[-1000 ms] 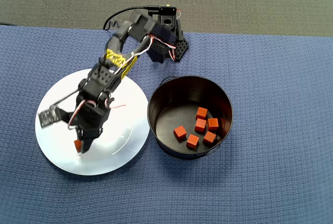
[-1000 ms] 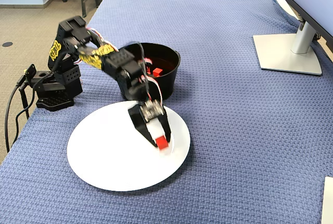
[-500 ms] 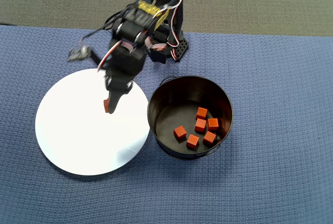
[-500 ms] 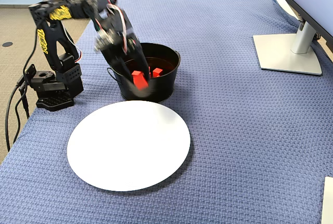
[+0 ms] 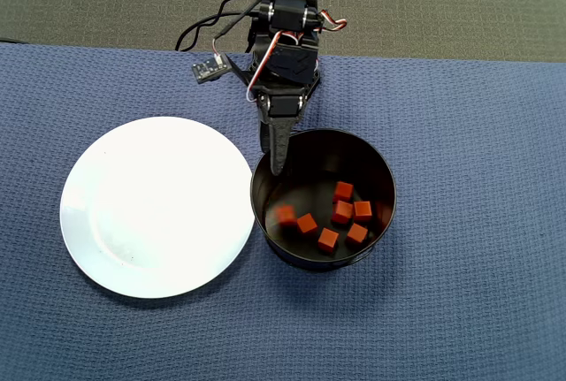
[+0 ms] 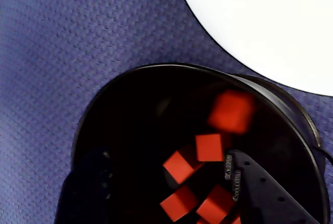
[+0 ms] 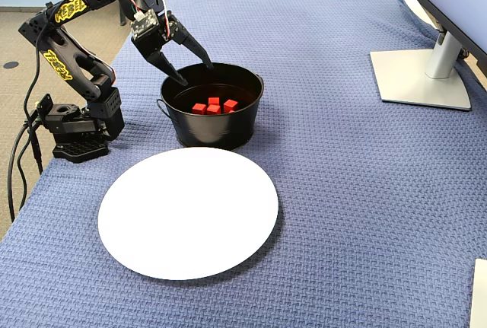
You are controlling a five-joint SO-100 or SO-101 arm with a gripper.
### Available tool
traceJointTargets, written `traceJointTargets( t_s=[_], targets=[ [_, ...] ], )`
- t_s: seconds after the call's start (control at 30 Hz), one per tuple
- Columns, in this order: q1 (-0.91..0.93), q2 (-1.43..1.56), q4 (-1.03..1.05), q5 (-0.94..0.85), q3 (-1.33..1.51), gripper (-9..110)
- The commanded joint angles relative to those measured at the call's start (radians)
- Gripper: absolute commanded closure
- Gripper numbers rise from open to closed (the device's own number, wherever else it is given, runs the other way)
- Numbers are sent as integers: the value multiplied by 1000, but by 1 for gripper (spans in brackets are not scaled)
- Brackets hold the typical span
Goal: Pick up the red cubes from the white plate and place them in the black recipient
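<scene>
Your black two-finger gripper [image 7: 196, 73], jaws now wide and empty, has just dropped the last small orange-red cube [image 5: 285, 215] at nine o'clock inside the round glossy black tin [image 5: 382, 178], so the smooth white plate [image 5: 155, 206] is cleared and the task looks done.

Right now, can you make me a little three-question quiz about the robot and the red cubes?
1. True or false: the plate has a cube on it.
2. How many cubes are in the black tin in the overhead view? A) three B) seven C) nine
3. Fill in: the tool is ____ and holds nothing.

Key: 1 false, the plate is bare. 2 B, one looks blurred. 3 open, its fingers spread above the tin.
</scene>
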Motion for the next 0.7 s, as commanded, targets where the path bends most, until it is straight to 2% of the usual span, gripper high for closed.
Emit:
traceJointTargets(
  t_s=[0.0, 0.2, 0.33, 0.43, 0.67],
  targets=[
    [-26, 46, 5, 8, 0, 75],
    [49, 80, 5, 15, 9, 76],
    [144, 137, -12, 64, 71, 85],
    [218, 179, -46, 107, 149, 94],
    [311, 299, -163, 135, 434, 94]
  ],
)
